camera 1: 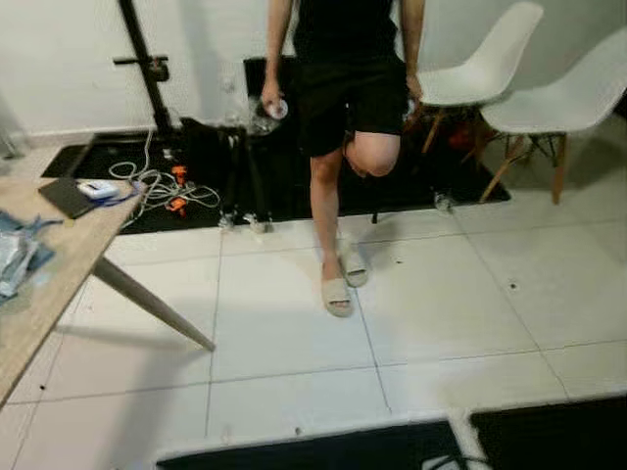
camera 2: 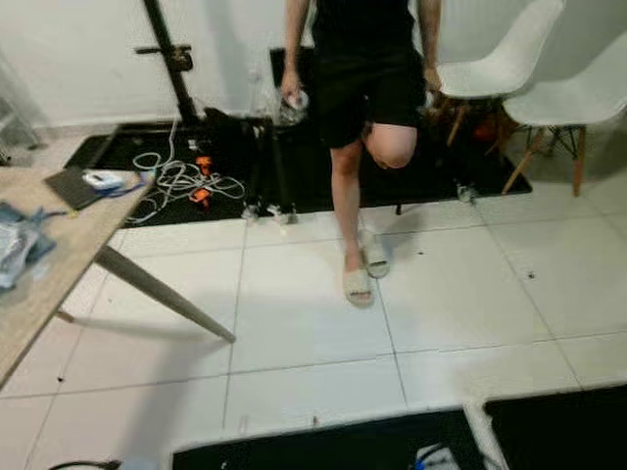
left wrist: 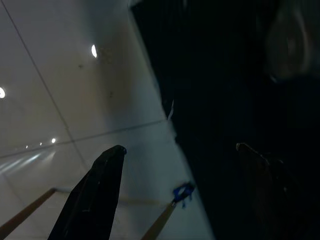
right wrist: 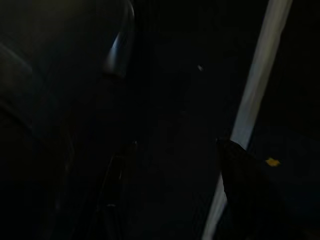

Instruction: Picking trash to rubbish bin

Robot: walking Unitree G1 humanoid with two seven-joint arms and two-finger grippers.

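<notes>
a person in black shorts and beige slippers (camera 1: 338,294) stands on one leg on the white tiled floor (camera 1: 441,313), holding a small crumpled clear object (camera 1: 277,108); a light wooden table (camera 1: 44,284) stands at left.

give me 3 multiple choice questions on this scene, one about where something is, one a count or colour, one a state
1. Where does the tangle of white cable lie?
A. on the wooden table
B. on the dark mat by the wall
C. on a chair seat

2. How many white chairs stand at the right?
A. one
B. two
C. four

3. How does the person stand?
A. both feet flat on the tiles
B. kneeling
C. on one leg, the other knee raised

Key: 1 B, the cable rests on the dark mat beyond the wooden table. 2 B, one white chair and a second white chair stand side by side. 3 C, one bare knee is bent up while the other leg is planted in one of the sandals.
</notes>
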